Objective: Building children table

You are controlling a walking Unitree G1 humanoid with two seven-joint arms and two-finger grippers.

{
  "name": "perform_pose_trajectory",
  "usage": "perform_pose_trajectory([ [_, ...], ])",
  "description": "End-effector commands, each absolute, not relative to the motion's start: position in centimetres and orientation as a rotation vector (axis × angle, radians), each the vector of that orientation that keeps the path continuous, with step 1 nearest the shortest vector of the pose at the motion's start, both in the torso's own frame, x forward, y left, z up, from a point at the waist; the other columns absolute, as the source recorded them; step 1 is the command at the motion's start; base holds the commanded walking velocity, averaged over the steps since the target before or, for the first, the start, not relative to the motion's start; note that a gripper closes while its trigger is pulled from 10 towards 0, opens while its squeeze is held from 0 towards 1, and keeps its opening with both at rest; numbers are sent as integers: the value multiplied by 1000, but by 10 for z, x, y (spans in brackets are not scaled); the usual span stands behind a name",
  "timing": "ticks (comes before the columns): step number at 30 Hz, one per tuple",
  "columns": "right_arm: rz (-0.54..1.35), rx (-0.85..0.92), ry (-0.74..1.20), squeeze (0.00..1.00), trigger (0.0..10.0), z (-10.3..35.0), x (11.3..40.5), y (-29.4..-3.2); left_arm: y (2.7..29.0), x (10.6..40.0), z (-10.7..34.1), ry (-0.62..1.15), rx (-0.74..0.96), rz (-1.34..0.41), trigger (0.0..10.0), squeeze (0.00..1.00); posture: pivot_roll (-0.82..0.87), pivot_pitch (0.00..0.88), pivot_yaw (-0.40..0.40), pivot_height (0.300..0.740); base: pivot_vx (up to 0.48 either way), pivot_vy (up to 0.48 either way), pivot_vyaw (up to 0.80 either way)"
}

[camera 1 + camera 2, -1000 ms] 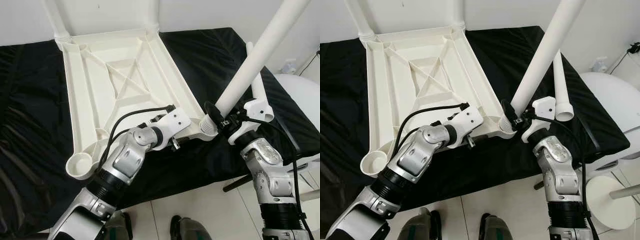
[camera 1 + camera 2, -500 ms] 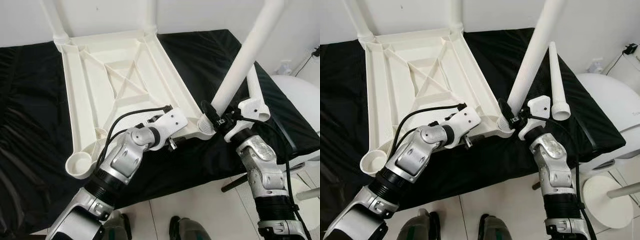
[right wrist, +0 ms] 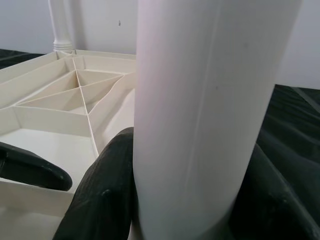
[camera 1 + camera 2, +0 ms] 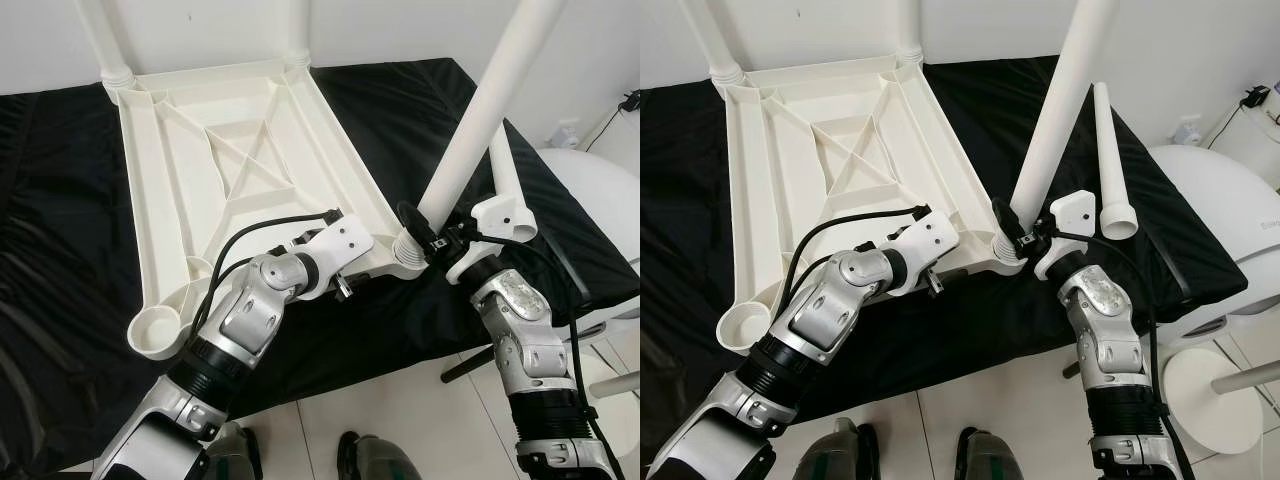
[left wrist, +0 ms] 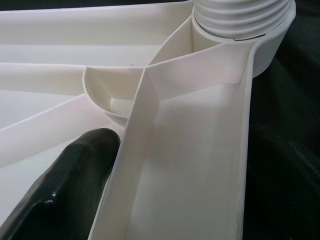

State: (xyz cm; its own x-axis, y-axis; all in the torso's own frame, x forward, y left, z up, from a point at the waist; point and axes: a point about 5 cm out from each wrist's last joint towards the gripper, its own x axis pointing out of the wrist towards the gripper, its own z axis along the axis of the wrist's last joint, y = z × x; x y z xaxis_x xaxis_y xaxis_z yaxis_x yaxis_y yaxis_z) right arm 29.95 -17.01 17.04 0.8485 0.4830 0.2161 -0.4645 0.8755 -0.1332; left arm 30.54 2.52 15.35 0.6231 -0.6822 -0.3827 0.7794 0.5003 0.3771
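Observation:
A white plastic table top [image 4: 240,170] lies upside down on a black cloth [image 4: 60,220]. Two legs [image 4: 105,40] stand in its far corners. My right gripper [image 4: 421,236] is shut on a third white leg [image 4: 470,140]. That leg leans to the right, with its threaded base [image 5: 240,17] in the near right corner socket. In the right wrist view the leg [image 3: 200,125] sits between both black fingers [image 3: 100,195]. My left gripper [image 4: 938,276] is shut on the near rim [image 5: 145,150], one finger [image 5: 65,175] inside it. A fourth leg [image 4: 1110,170] lies loose on the cloth at the right.
The near left corner socket [image 4: 155,330] holds no leg. A white rounded seat [image 4: 600,190] and a round white base [image 4: 1220,400] stand to the right on the tiled floor. A white wall runs behind. The cloth's front edge is just before my arms.
The held leg has swung more upright, its top moving left, while its base stays at the corner socket. My right arm has shifted slightly left. The left gripper keeps its hold.

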Motion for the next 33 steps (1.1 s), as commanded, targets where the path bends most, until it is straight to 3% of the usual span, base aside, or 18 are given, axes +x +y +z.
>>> perform_pose_trajectory([
  [1, 516, -82, -184, 0, 10000, 152, 296, -167, 31, 306, 145, 231, 556, -844, 10000, 0, -28, 104, -31, 740, 0, 0, 0],
  [9, 520, -124, -232, 0, 10000, 150, 286, -166, 31, 307, 146, 232, 555, -840, 10000, 0, -32, 106, -27, 740, 0, 0, 0],
  [22, 501, -31, -33, 0, 10000, 143, 313, -176, 31, 307, 147, 229, 555, -843, 10000, 0, -25, 91, -25, 740, 0, 0, 0],
  [33, 532, -3, 26, 0, 10000, 135, 308, -184, 30, 305, 146, 226, 556, -844, 10000, 0, -27, 85, -28, 740, 0, 0, 0],
])
